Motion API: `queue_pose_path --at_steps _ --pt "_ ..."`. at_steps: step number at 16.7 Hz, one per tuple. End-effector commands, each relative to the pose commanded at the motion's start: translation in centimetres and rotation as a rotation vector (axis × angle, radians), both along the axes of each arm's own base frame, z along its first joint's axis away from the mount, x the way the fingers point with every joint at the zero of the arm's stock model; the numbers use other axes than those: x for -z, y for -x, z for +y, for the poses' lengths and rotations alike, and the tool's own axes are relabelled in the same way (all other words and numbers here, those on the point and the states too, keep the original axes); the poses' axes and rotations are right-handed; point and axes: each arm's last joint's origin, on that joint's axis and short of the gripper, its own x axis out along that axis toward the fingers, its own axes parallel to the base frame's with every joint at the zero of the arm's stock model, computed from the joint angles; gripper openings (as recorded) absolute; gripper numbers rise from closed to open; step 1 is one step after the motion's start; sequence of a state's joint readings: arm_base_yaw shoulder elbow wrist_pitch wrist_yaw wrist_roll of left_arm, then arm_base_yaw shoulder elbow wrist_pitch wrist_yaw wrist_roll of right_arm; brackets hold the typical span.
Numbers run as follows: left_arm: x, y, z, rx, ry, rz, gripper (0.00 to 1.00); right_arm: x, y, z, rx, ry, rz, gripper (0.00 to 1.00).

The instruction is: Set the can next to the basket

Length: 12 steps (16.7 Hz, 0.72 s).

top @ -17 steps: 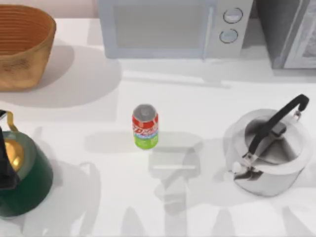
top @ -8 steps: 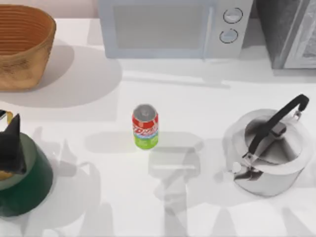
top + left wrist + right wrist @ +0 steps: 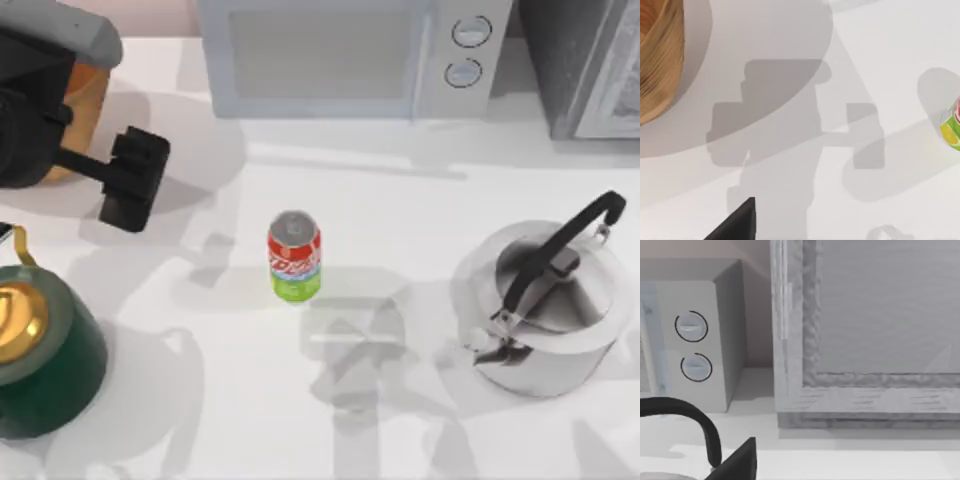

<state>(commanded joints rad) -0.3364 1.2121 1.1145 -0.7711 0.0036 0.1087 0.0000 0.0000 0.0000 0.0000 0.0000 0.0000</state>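
From above, you see one can [image 3: 294, 256] standing upright in the middle of the white worktop [image 3: 400, 200], one basket [image 3: 85, 100] at the far left, two kettles, green [image 3: 45, 350] and silver [image 3: 545, 305], and one microwave [image 3: 350, 55]. Your left tool [image 3: 135, 180] now hangs near the basket, well apart from the can; a second ago it was not there. You cannot tell if it is open.

Your left wrist view shows the basket's wall and a bit of the can.

Your right wrist view shows the microwave's two knobs [image 3: 692, 347].
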Motion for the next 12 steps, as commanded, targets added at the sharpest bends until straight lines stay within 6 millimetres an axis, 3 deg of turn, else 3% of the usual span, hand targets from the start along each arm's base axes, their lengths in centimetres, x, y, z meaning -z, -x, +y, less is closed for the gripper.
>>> queue_pose_path --at_steps 3,6,9,12 --pt "0.3 -5.5 -4.5 0.099 -0.099 0.203 1.00 0.0 0.0 0.0 0.000 0.000 0.000 1.00" --pt "2.6 -9.6 -9.3 0.195 -0.197 0.376 1.00 0.0 0.0 0.0 0.000 0.000 0.000 1.00" --pt "5.6 -12.0 -13.4 0.275 -0.280 0.507 1.00 0.0 0.0 0.0 0.000 0.000 0.000 1.00" --pt "7.9 -13.0 -16.0 0.331 -0.334 0.588 1.00 0.0 0.0 0.0 0.000 0.000 0.000 1.00"
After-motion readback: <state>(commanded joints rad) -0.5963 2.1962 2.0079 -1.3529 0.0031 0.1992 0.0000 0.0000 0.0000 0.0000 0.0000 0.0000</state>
